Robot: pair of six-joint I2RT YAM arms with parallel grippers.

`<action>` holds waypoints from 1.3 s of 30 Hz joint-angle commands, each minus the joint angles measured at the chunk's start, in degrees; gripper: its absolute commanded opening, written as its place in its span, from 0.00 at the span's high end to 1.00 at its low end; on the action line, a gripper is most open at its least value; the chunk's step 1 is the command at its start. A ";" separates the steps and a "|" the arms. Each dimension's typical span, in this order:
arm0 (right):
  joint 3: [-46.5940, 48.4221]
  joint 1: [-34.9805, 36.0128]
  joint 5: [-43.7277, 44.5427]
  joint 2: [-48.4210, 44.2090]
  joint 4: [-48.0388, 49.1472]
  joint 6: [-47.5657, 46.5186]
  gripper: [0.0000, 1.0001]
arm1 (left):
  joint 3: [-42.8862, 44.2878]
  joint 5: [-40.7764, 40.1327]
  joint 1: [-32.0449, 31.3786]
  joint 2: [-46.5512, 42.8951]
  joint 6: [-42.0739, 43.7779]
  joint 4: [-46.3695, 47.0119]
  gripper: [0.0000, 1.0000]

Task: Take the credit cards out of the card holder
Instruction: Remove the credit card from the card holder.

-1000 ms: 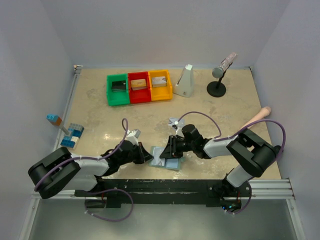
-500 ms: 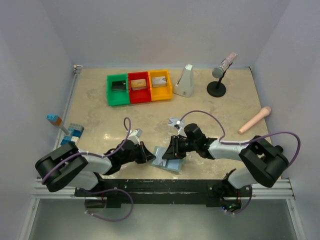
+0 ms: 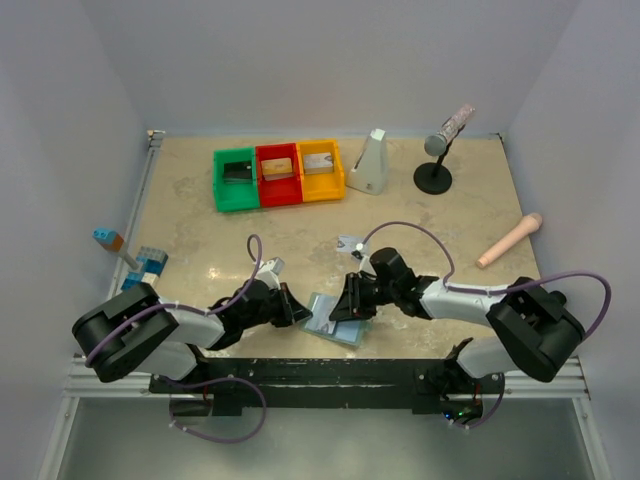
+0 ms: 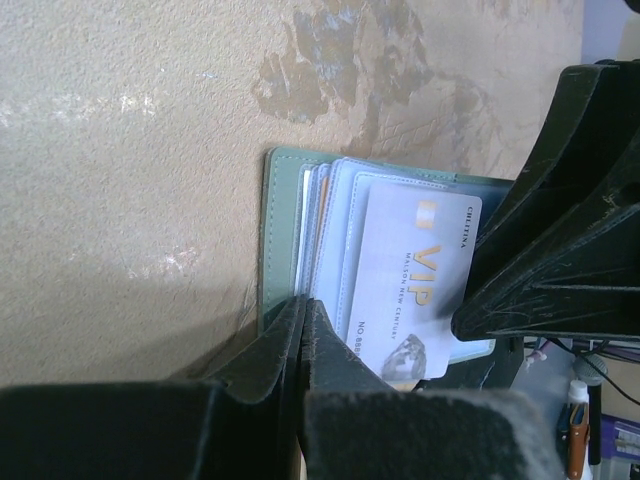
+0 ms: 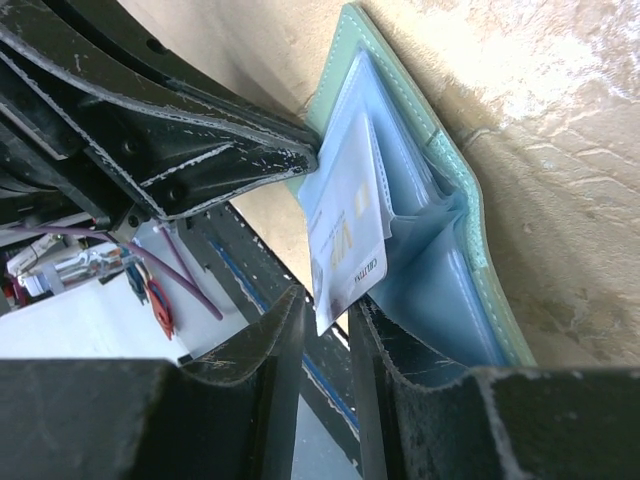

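The grey-green card holder point(image 3: 337, 324) lies open near the table's front edge, its pale blue pockets fanned out point(image 5: 440, 255). A silver-grey card point(image 4: 412, 288) printed "VIP" sticks partly out of a pocket. My left gripper point(image 4: 303, 305) is shut on the holder's green cover edge point(image 4: 272, 240). My right gripper point(image 5: 326, 312) is slightly open, with the free corner of the silver card point(image 5: 345, 245) between its jaws, against the right finger. In the top view the left gripper point(image 3: 298, 314) and right gripper point(image 3: 346, 311) flank the holder. No black card shows in the holder.
Green point(image 3: 219, 185), red point(image 3: 278, 186) and yellow point(image 3: 321, 183) bins stand at the back, each with a flat item inside. A white wedge-shaped object point(image 3: 372, 162), a microphone on a stand point(image 3: 437, 160), a pink rod point(image 3: 508, 240) and blue bricks point(image 3: 145, 270) are around. A black rail point(image 3: 330, 372) runs along the front.
The right arm's elbow has swung down and to the right, uncovering the pink rod. The right gripper has shifted slightly to the right. The left gripper has barely moved.
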 commanded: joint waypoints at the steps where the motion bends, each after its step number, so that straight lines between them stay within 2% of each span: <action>1: 1.29 -0.49 0.35 -2.42 0.55 -0.82 0.72 | -2.05 -3.05 -0.33 1.37 1.62 -8.37 1.00; 13: -0.02 -0.93 1.05 -3.04 4.24 1.56 0.71 | -2.85 -3.75 -0.33 0.85 1.18 -8.37 1.00; 39: -0.46 -1.45 3.52 -5.59 -1.12 0.33 0.87 | -3.73 -4.89 -0.33 -2.49 1.00 -10.38 1.00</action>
